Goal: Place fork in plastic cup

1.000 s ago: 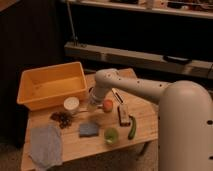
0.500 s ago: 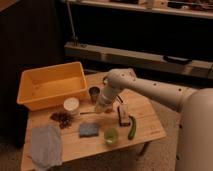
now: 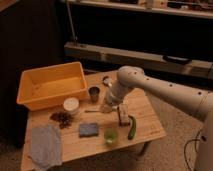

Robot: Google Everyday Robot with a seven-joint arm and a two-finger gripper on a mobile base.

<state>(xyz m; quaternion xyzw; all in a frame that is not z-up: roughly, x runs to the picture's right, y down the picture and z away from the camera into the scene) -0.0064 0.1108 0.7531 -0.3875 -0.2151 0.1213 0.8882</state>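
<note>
— One wooden table (image 3: 150, 131), left to right?
— Crumpled grey cloth (image 3: 44, 145), deep yellow plastic bin (image 3: 50, 89), round white tub (image 3: 71, 104), flat blue sponge (image 3: 88, 129).
— And the fork (image 3: 91, 111)?
— Thin, metallic, held above the table by the gripper (image 3: 106, 108), whose jaws are closed on it. Translucent green plastic cup (image 3: 110, 136) stands near the front edge.
</note>
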